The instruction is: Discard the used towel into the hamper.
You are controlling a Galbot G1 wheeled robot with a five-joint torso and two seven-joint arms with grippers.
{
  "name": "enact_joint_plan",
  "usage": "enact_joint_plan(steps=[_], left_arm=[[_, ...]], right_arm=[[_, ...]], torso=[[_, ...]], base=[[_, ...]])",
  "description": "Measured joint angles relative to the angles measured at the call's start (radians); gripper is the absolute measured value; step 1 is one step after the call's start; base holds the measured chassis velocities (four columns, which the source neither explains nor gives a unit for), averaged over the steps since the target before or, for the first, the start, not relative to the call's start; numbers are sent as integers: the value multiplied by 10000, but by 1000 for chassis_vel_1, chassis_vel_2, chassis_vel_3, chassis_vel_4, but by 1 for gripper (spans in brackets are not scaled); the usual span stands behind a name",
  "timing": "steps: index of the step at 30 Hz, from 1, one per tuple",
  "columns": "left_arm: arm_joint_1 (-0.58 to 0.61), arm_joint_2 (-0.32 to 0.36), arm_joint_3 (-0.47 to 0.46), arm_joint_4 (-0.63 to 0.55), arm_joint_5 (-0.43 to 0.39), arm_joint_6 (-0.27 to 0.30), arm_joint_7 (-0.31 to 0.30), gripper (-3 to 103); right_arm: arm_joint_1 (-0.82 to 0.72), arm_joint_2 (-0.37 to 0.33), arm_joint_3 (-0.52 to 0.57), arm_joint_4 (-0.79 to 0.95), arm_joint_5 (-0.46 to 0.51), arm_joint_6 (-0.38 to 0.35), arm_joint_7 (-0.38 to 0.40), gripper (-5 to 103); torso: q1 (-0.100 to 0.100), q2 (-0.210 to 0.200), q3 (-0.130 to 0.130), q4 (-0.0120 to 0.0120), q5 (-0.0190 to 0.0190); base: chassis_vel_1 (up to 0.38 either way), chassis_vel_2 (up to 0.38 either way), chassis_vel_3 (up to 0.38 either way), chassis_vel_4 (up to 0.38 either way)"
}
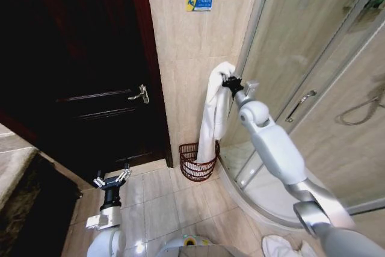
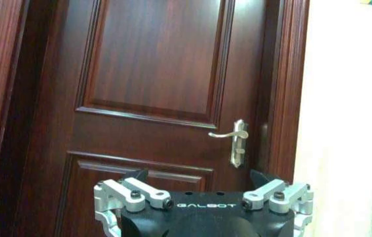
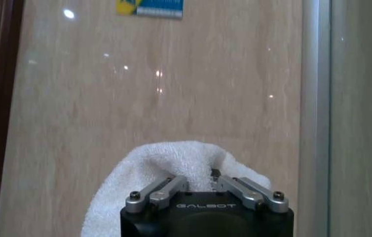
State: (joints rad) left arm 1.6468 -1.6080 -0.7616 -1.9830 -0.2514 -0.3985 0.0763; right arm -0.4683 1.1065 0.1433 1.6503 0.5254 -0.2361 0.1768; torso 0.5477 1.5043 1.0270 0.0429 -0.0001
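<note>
A white towel (image 1: 214, 112) hangs long and limp in front of the tiled wall, and my right gripper (image 1: 228, 80) is shut on its top fold. Its lower end dips inside the rim of the hamper (image 1: 191, 164), a dark reddish-brown open-weave basket on the floor at the wall's foot. In the right wrist view the towel (image 3: 166, 160) bulges over the closed fingers (image 3: 156, 195). My left gripper (image 1: 112, 179) is held low near the floor, open, facing the dark door; in the left wrist view its fingers (image 2: 123, 190) are spread with nothing between them.
A dark wooden door (image 1: 90, 64) with a metal handle (image 1: 141, 94) stands left of the hamper. A curved glass shower enclosure (image 1: 313, 82) rises at the right, its white base (image 1: 264, 197) close to the hamper. A blue and yellow sign (image 1: 198, 0) is on the wall.
</note>
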Motion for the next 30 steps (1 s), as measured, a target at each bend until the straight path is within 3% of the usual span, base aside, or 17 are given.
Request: enact_joint_plan(steps=[13,20,30], left_arm=[[90,0,-80,-53,-48,-87,-4,100],[139,0,-99,-118,-9,-108,-6,100],[306,0,-216,-195,-38,-271,-27,100]], right_arm=[[-490,636,275,-2142,-898,1121,-54,9],[-411,896,239,-2414,-1217,1334,-51,9],[-683,1966,-207,-2624,-1528,1812,-143,9]], torso=[[0,0,0,-1,2],[0,0,0,-2,0],[0,0,0,1,0]], base=[[0,0,0,0],[0,0,0,0],[0,0,0,0]])
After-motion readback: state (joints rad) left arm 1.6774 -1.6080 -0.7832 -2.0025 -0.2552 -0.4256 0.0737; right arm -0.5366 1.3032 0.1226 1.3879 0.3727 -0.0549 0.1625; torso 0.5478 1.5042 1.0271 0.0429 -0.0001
